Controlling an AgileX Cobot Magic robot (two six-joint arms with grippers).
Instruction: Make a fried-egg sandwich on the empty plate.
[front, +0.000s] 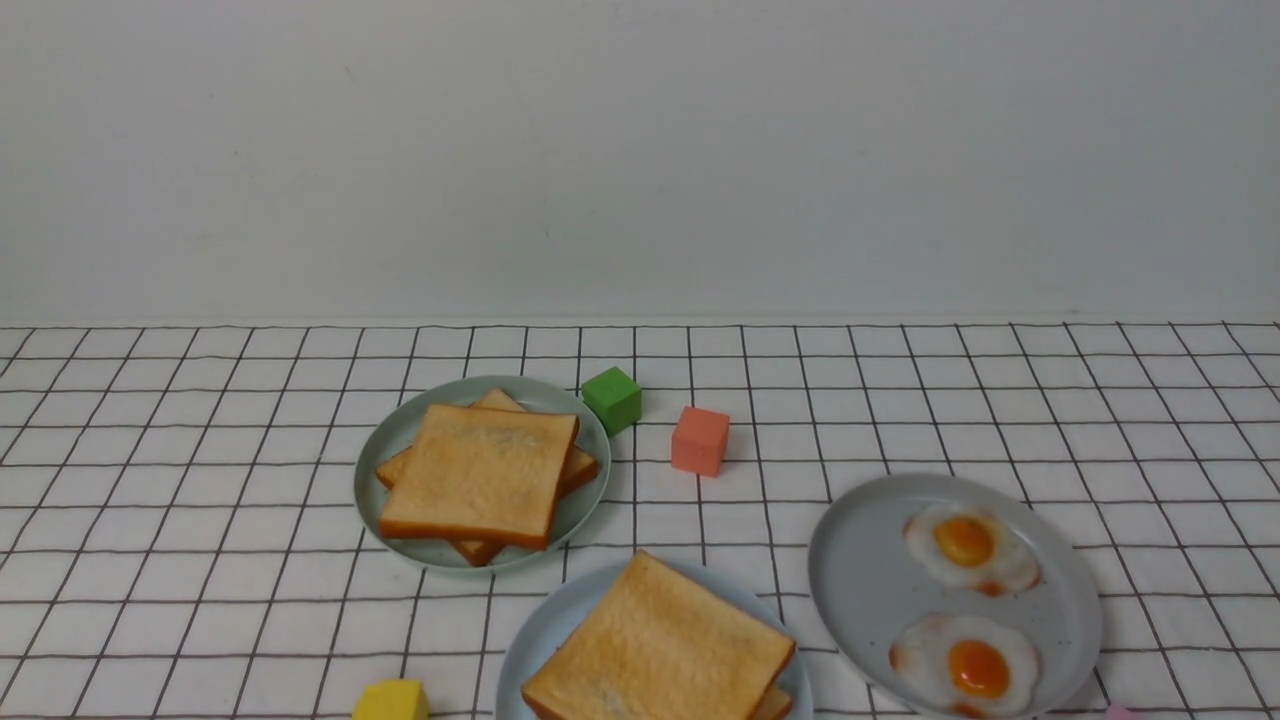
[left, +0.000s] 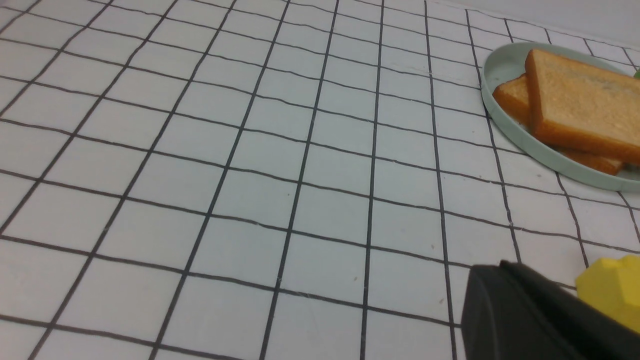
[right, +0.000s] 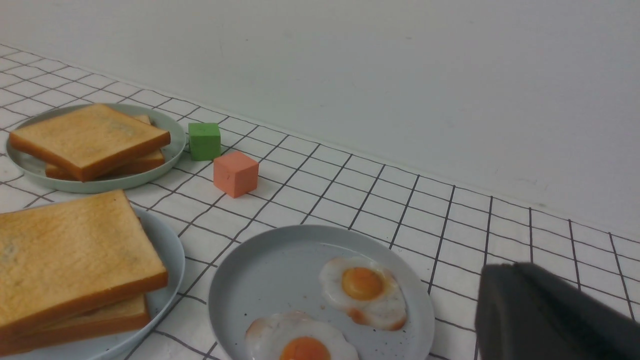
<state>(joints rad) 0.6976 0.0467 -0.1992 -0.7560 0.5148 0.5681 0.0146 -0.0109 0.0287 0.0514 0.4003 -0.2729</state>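
The light blue plate (front: 545, 630) sits at the front centre and carries two stacked golden toast slices (front: 660, 645). It also shows in the right wrist view (right: 167, 245), where no egg is visible between the slices (right: 70, 255). Two fried eggs (front: 968, 545) (front: 970, 665) lie on the grey plate (front: 860, 580) to its right. Neither gripper shows in the front view. My left gripper (left: 500, 267) has its jaws pressed together, empty, above bare cloth. My right gripper (right: 510, 267) is likewise shut and empty, beside the grey plate (right: 270, 270).
A pale green plate (front: 385, 450) with an equally tall toast stack (front: 480, 470) stands at the back left. A green cube (front: 612, 398) and a salmon cube (front: 699, 440) sit behind the plates. A yellow block (front: 392, 700) lies at the front left, close to my left gripper.
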